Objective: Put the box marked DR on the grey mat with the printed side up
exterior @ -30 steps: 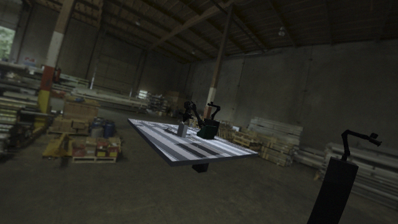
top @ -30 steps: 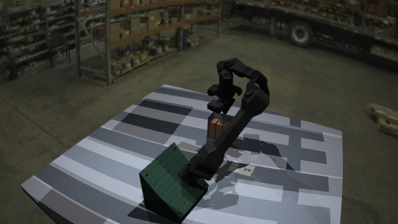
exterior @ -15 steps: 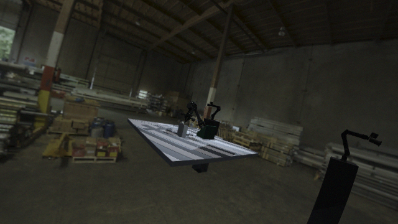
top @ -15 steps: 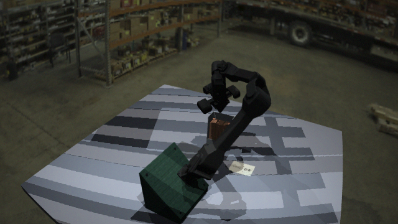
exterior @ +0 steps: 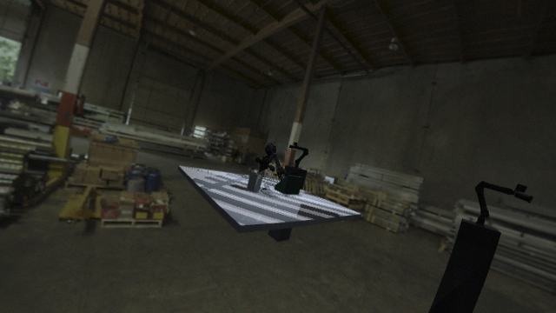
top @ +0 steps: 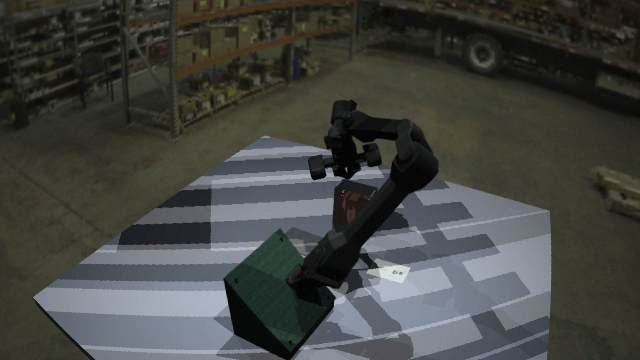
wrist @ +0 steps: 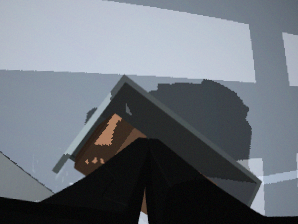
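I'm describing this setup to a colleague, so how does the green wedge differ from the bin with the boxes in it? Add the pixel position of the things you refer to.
The green wedge (top: pixel 267 280) (exterior: pixel 292 184) is green, while the bin (top: pixel 356 186) (exterior: pixel 254 182) (wrist: pixel 192 135) is grey. The wedge has a sloping face with bolt holes or bolts, whereas the bin is upright and open-topped. The wedge carries the foot of the arm (top: pixel 372 220) (exterior: pixel 278 165); the bin holds orange-brown contents (top: pixel 347 207) (wrist: pixel 90 150). Both stand on the table (top: pixel 150 295) (exterior: pixel 243 217) (wrist: pixel 50 35).

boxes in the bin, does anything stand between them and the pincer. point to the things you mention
No separate object visibly stands between the boxes (top: pixel 352 206) (wrist: pixel 104 137) and the shut pincer (top: pixel 346 175) (exterior: pixel 260 170) (wrist: pixel 147 148). The walls of the bin (top: pixel 337 200) (exterior: pixel 254 183) (wrist: pixel 175 128) surround them, leaving the top open.
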Tool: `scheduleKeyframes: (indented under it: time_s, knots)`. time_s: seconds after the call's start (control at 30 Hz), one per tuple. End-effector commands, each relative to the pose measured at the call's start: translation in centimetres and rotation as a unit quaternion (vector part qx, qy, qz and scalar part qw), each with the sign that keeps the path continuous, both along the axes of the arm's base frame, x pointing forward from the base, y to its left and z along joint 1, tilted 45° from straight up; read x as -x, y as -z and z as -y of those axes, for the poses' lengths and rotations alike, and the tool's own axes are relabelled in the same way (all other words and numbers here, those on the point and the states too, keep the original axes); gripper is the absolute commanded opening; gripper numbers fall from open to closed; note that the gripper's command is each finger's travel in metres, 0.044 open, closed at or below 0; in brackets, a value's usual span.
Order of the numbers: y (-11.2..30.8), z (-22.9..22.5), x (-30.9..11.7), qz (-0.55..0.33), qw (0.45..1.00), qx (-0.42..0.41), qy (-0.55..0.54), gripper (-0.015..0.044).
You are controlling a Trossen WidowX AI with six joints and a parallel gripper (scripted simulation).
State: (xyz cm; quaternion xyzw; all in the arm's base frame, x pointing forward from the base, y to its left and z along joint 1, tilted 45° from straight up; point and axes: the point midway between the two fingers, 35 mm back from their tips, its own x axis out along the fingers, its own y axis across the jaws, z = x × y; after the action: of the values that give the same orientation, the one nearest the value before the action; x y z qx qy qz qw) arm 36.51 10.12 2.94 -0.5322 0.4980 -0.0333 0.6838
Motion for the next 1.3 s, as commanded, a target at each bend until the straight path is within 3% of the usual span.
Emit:
scheduleKeyframes:
  time_s: [0.0,0.57,1.27]
  knots:
    - [0.0,-0.3,0.2,0.044,0.999,-0.022,0.014,0.0]
    - [0.1,-0.8,2.0,0.235,0.957,-0.149,0.088,0.0]
    - [3.8,2.9,2.1,0.242,0.954,-0.153,0.09,0.0]
